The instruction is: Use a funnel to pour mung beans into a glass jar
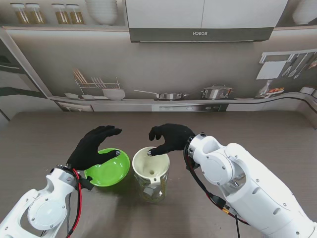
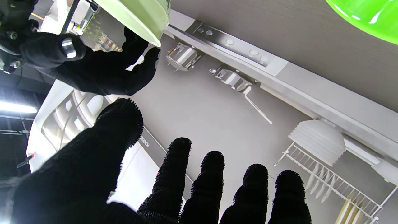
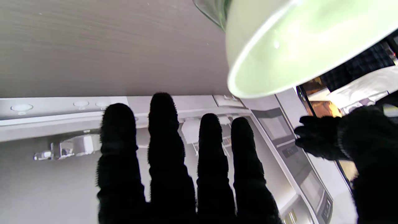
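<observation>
A pale cream funnel (image 1: 150, 164) sits in the mouth of a glass jar (image 1: 153, 191) near the table's middle. Just left of it lies a bright green bowl (image 1: 107, 171); I cannot see beans in it. My left hand (image 1: 93, 147) hovers over the bowl's far rim, fingers spread, holding nothing. My right hand (image 1: 171, 138) hangs over the funnel's far right rim, fingers apart, thumb tip close to the rim; touch is unclear. The funnel (image 3: 298, 46) and the green bowl (image 2: 370, 17) show in the wrist views. The right hand (image 2: 93, 67) also shows in the left wrist view.
The grey wood-grain table (image 1: 257, 131) runs back to a printed kitchen backdrop with a dish rack (image 1: 99, 87), pans (image 1: 171, 95) and a range hood (image 1: 200, 33). The table's far edge meets that wall.
</observation>
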### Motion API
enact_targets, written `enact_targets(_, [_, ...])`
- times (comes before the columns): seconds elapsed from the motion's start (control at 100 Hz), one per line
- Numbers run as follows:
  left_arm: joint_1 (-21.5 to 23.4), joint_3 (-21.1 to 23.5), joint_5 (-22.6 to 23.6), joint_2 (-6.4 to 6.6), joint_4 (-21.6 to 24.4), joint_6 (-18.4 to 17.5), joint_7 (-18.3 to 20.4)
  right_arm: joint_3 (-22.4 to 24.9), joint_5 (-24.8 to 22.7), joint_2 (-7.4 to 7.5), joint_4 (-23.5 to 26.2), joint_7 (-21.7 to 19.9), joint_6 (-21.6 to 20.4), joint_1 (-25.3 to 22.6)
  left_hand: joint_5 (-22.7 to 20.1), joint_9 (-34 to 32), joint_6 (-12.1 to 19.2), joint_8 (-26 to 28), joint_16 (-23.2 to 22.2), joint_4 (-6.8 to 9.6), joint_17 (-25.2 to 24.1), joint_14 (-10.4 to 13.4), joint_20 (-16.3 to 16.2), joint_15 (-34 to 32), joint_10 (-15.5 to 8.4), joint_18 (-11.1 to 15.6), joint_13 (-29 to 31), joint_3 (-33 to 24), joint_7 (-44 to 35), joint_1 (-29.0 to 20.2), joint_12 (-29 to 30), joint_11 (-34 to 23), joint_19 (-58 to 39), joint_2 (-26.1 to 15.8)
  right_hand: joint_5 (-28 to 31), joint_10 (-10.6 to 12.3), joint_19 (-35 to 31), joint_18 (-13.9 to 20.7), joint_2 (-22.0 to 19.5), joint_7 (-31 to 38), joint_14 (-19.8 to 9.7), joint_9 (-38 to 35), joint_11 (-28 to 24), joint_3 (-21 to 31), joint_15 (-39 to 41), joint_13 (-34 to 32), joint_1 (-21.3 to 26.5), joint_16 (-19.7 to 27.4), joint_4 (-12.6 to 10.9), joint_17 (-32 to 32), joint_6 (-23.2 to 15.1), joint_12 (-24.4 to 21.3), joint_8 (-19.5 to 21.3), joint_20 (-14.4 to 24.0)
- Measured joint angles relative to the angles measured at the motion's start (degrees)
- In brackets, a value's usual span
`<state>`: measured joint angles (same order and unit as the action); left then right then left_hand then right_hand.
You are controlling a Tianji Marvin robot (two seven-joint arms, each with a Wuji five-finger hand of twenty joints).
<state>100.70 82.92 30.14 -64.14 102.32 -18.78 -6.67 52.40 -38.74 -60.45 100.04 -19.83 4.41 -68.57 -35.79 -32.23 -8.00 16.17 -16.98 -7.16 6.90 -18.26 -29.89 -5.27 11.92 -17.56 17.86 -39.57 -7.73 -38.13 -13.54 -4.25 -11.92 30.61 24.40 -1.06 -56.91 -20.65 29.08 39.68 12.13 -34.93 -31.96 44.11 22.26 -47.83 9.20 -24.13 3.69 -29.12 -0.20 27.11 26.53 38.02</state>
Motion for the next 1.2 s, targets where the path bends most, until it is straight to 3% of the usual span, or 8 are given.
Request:
enact_targets(0.35, [0.4,0.3,-0.3,-0.06,0.4,0.2,-0.1,-6.9,1.2,0.50,-5.4,-5.1,1.2,8.7,0.0,0.0,0.0,0.0,0.0,0.00,0.0,0.0,0.0,0.0,0.0,0.0,0.0,0.0,0.0,0.0,0.0,0.0,0.0,0.0,-0.7,-0.4,-2.1,1.4,3.4,1.3,-1.3,0.0,-3.0,1.2,3.6,-0.7,0.0,-2.6,0.0,-1.0,1.1,2.2,0.0,1.3])
enact_targets(0.65, [0.7,0.5,-0.3,-0.06,0.6,0.4,0.0,-12.2,3.5,0.61,-8.5,-7.9,1.7,14.2,0.0,-0.6,0.0,0.0,0.0,0.00,0.0,0.0,0.0,0.0,0.0,0.0,0.1,0.0,0.0,0.0,0.0,-0.1,0.0,0.0,-0.7,-0.3,-6.5,2.9,6.4,6.6,-3.8,-0.3,-10.4,3.0,12.5,-4.2,1.4,-6.9,-1.2,-4.1,3.4,8.1,0.7,2.2])
enact_targets(1.0, [0.8,0.6,-0.3,-0.07,0.7,0.4,0.0,-17.5,5.9,0.35,-12.3,-8.6,1.5,18.4,0.0,-0.6,0.0,0.0,0.0,0.00,0.0,0.0,0.1,0.0,0.0,0.0,0.1,0.0,0.0,0.0,0.0,-0.1,0.0,0.0,2.7,2.9,-8.4,3.0,9.3,13.7,-5.3,-10.5,-15.9,3.9,16.5,-9.1,6.9,-8.3,-1.7,-6.3,3.8,13.1,3.2,2.7])
enact_targets(1.2, [1.0,0.7,-0.4,-0.09,0.8,0.5,-0.1,-18.8,6.3,0.09,-13.5,-8.5,0.3,19.3,0.0,-0.6,0.0,0.0,0.0,0.00,0.0,0.0,0.1,0.0,0.0,0.0,0.2,0.2,0.0,0.0,0.0,-0.1,0.0,0.0,11.4,4.2,-9.9,3.9,9.8,17.1,-7.4,-20.5,-16.9,3.2,19.0,-14.4,11.4,-9.8,-1.7,-8.0,0.5,14.4,4.7,2.7])
